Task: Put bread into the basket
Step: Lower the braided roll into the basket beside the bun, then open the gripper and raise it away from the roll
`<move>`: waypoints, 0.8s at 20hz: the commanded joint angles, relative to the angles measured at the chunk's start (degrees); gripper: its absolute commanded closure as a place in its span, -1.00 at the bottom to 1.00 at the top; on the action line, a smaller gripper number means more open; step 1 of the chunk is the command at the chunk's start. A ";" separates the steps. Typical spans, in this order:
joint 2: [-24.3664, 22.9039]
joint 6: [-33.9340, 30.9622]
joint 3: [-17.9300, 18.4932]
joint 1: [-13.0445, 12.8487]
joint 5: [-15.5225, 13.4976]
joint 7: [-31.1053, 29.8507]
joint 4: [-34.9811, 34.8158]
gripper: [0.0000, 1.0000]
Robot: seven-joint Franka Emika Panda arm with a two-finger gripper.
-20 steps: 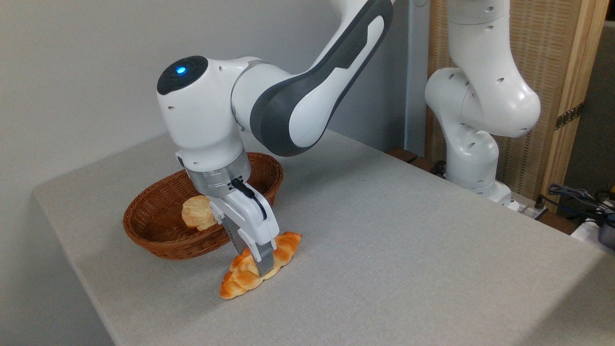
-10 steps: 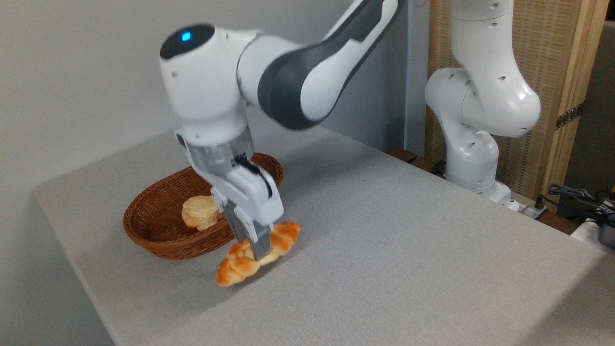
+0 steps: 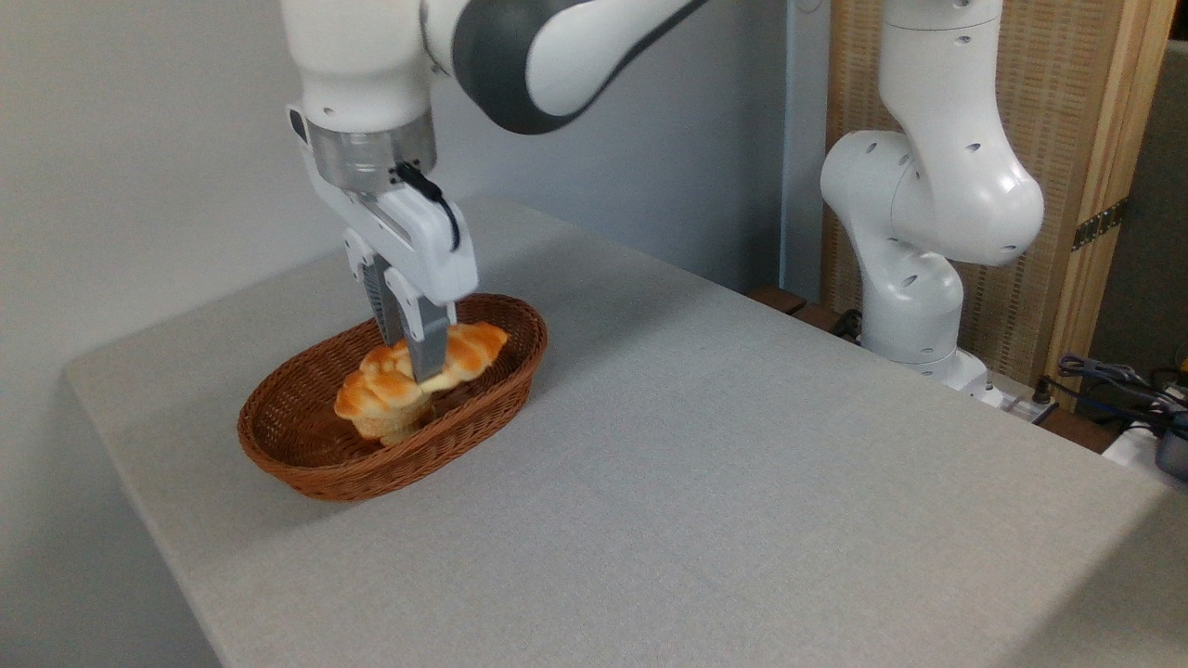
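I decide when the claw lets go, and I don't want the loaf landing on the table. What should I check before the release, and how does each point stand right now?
1. Claw shut on the bread: ok, fingers pinch it near its middle.
2. Bread over the basket, not the table: ok, both ends appear to sit inside the rim.
3. Bread low enough to drop gently: cannot tell, one camera angle only.
4. Landing spot free: not ok, a paler bun lies right under the loaf.
5. Bread level: not ok, its left end hangs lower.
6. Basket steady on the table: ok, it sits flat, away from the edge.
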 commanded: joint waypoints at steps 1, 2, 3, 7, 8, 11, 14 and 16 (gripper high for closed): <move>1.64 -0.16 -3.20 -0.11 -0.84 -1.50 1.04 0.20; 2.08 0.97 -4.00 -0.11 -0.84 -2.02 1.04 0.19; 2.43 2.72 -4.53 -0.11 -0.76 -3.25 1.04 0.13; 4.02 6.34 -5.32 -0.11 -0.58 -5.28 0.95 -0.89; 4.37 6.43 -5.32 -0.11 -0.58 -5.28 0.95 -0.99; 4.72 6.52 -5.41 -0.11 -0.67 -5.28 1.04 -1.00; 4.72 6.52 -5.76 -0.11 -0.58 -5.28 1.04 -1.00; 4.72 6.52 -5.76 -0.11 -0.58 -5.28 1.04 -1.00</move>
